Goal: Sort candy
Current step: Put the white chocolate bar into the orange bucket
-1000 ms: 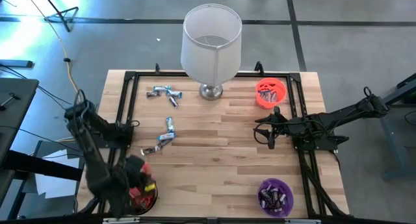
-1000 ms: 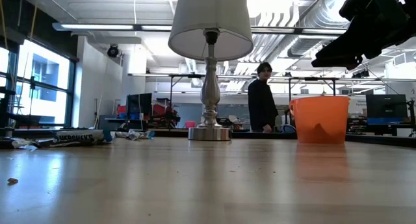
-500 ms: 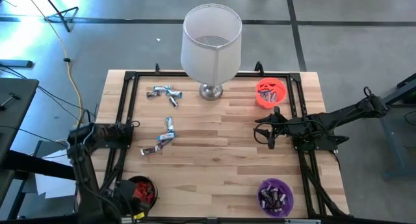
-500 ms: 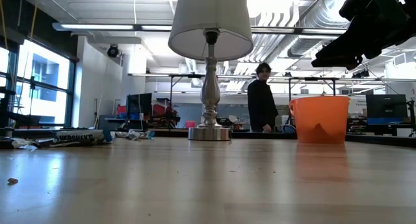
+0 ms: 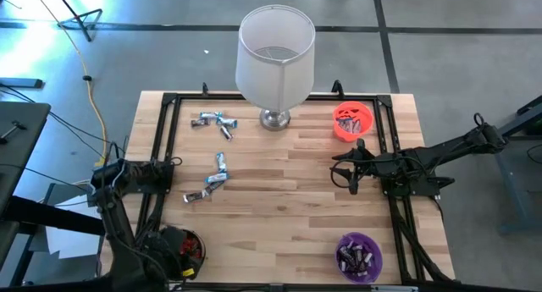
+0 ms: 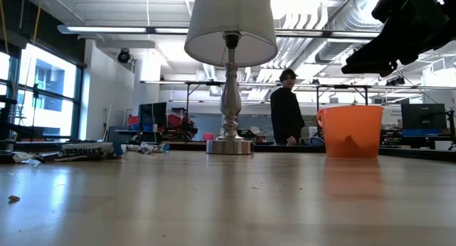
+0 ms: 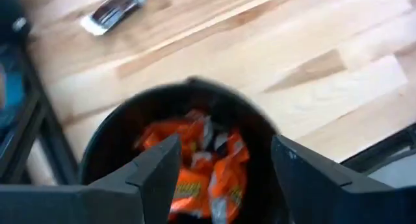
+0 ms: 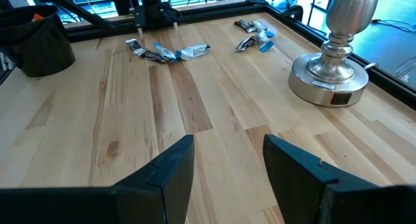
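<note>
The candy still on the table lies in two small clusters of silvery blue-white and dark wrapped bars: far left [image 5: 213,120] and middle left [image 5: 219,168]. My left gripper [image 7: 224,169] hangs open over the black bowl [image 5: 185,248] at the near left corner. The bowl holds orange-red candy [image 7: 195,169], and nothing is between the fingers. My right gripper [image 8: 227,162] waits open above the table's right half [image 5: 351,169], clear of everything.
A white-shaded lamp [image 5: 275,55] stands at the far middle, its metal base [image 8: 331,74] on the wood. An orange bowl [image 5: 352,121] sits far right and a purple bowl [image 5: 359,254] near right, both holding candy. A person [image 6: 287,107] stands in the room beyond.
My left arm has folded back toward the table's near left corner, while its gripper has stayed over the black bowl. My right arm has kept still.
</note>
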